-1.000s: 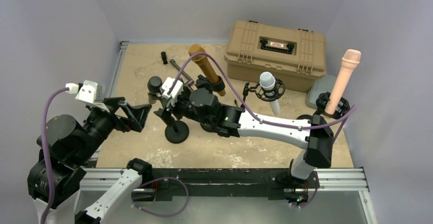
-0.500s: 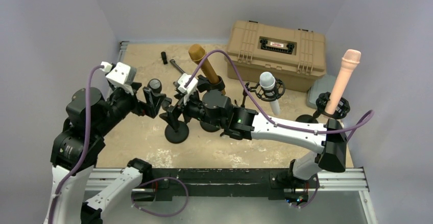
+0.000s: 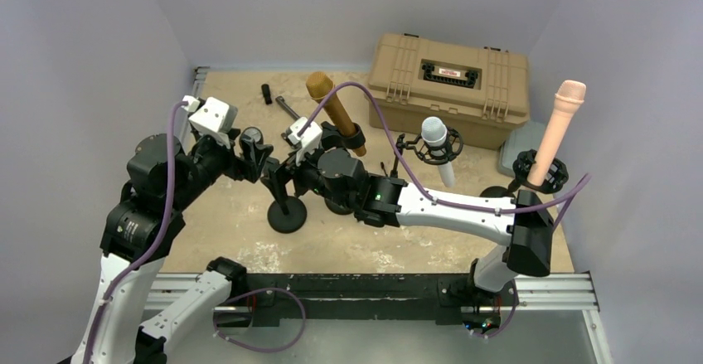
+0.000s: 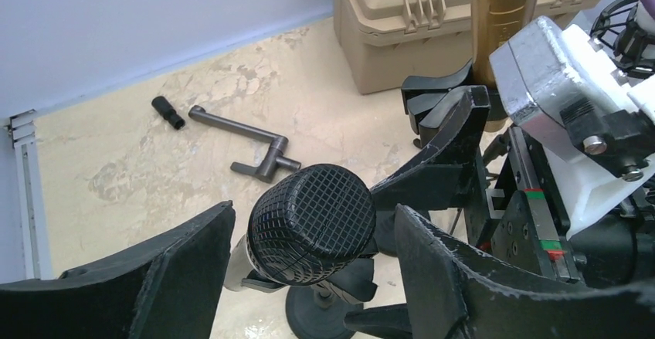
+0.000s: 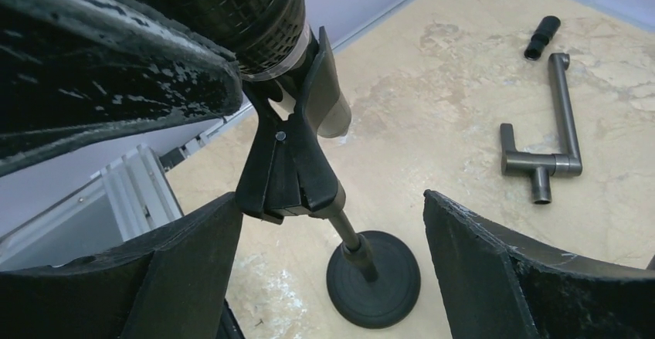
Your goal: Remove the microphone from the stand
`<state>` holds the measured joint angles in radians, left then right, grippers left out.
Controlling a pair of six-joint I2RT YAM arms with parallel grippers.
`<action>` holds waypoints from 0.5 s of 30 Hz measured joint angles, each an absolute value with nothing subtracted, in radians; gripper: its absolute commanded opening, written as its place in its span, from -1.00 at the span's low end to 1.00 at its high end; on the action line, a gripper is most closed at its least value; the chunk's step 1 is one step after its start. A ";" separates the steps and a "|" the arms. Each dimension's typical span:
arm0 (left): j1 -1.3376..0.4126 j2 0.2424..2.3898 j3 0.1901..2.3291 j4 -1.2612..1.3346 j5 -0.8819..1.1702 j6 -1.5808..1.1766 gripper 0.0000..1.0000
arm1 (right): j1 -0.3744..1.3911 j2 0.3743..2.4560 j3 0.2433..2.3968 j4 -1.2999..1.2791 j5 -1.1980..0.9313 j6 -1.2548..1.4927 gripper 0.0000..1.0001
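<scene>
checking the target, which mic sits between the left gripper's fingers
The black mesh-headed microphone; the gold mic, white mic and pink mic stand farther right.

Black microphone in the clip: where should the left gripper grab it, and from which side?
Probably the mesh head, coming from the head end with a finger on each side. It stands clear above the clip, which pinches the body lower down.
</scene>
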<state>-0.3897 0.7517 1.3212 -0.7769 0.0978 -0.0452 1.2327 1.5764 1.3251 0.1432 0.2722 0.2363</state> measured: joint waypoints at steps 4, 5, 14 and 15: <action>-0.390 0.751 1.311 -0.770 0.098 -0.039 0.40 | 1.242 1.579 1.325 0.157 0.303 0.233 0.68; -0.390 0.751 1.311 -0.770 0.098 -0.038 0.39 | 1.244 1.579 1.325 0.163 0.307 0.232 0.68; -0.390 0.750 1.275 -0.748 0.094 -0.028 0.35 | 1.250 1.577 1.308 0.211 0.353 0.228 0.67; -0.390 0.751 1.272 -0.745 0.095 -0.028 0.34 | 1.250 1.575 1.304 0.212 0.356 0.227 0.67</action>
<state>-0.3897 0.7506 1.2720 -0.7452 0.0948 -0.0284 1.2503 1.5753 1.3041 0.2115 0.3561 0.2272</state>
